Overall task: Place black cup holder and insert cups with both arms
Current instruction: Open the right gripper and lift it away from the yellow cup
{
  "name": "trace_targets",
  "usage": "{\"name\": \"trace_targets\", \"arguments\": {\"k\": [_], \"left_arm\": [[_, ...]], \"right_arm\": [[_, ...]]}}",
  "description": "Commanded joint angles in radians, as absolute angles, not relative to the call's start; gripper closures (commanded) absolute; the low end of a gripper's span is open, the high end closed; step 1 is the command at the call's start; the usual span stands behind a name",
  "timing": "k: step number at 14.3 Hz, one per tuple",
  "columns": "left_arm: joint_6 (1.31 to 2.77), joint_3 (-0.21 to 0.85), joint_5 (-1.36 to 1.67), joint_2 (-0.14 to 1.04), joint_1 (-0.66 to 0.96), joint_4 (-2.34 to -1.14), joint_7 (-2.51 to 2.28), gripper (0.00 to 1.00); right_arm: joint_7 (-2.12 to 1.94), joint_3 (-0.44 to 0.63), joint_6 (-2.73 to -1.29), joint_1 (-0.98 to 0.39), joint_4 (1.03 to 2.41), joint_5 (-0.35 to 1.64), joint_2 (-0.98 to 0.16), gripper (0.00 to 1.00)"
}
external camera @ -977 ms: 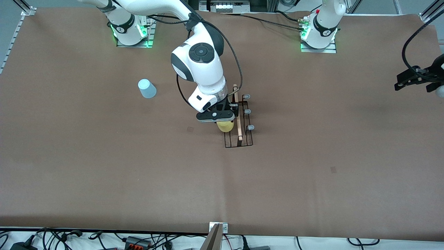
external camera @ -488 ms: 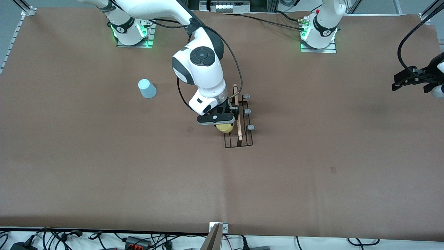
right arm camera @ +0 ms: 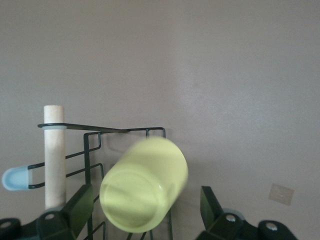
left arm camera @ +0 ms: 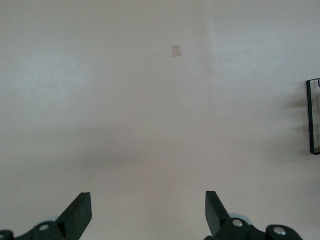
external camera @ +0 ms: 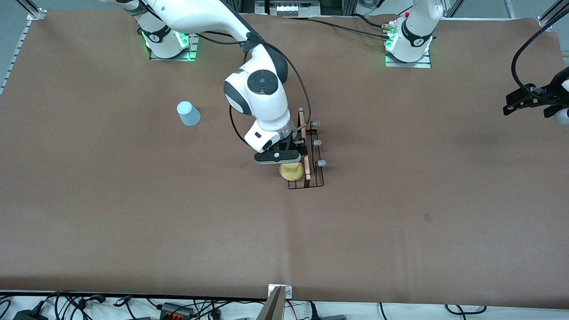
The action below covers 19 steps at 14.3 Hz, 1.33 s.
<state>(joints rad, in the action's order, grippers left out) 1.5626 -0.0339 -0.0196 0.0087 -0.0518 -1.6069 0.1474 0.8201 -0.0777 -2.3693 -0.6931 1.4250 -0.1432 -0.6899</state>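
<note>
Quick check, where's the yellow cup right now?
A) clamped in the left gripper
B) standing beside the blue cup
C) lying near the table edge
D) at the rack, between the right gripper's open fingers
D: the yellow cup sits against the black cup holder, untouched between the right gripper's spread fingers.

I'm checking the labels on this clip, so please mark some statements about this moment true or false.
1. The right gripper is clamped on the yellow cup. False: its jaws stand apart, and the cup sits between them at the black cup holder.
2. The light blue cup stands on the table, apart from the holder, toward the right arm's end. True.
3. The left gripper is open and holds nothing. True: it waits over the left arm's end of the table.
4. The left arm is lifting the cup holder. False: the holder stands on the table, under the right gripper.
</note>
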Motion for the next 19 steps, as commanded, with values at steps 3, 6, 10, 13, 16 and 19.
{"name": "trace_targets", "arguments": {"k": [3, 6, 10, 13, 16, 19], "left_arm": [[1.549, -0.014, -0.023, -0.005, -0.052, -1.597, 0.153, 0.00], [1.557, -0.006, -0.023, -0.002, -0.051, -1.597, 0.144, 0.00], [1.557, -0.006, -0.023, 0.000, -0.052, -1.597, 0.143, 0.00], [1.557, -0.005, -0.023, -0.002, -0.052, -1.597, 0.143, 0.00], [1.557, -0.005, -0.023, -0.002, -0.051, -1.595, 0.143, 0.00], [1.557, -0.005, -0.023, -0.002, -0.051, -1.597, 0.143, 0.00]], "right_arm": [[0.827, -0.063, -2.359, -0.692, 1.414, -0.160, -0.661, 0.00], [0.769, -0.061, -2.182, -0.619, 1.424, -0.150, -0.537, 0.00], [0.527, -0.067, -1.901, -0.432, 1.446, -0.078, -0.332, 0.00], [0.317, -0.067, -1.726, -0.235, 1.451, -0.035, -0.220, 0.00], [0.236, -0.066, -1.643, -0.060, 1.451, -0.035, -0.149, 0.00], [0.216, -0.063, -1.570, 0.043, 1.441, -0.034, -0.098, 0.00]]}}
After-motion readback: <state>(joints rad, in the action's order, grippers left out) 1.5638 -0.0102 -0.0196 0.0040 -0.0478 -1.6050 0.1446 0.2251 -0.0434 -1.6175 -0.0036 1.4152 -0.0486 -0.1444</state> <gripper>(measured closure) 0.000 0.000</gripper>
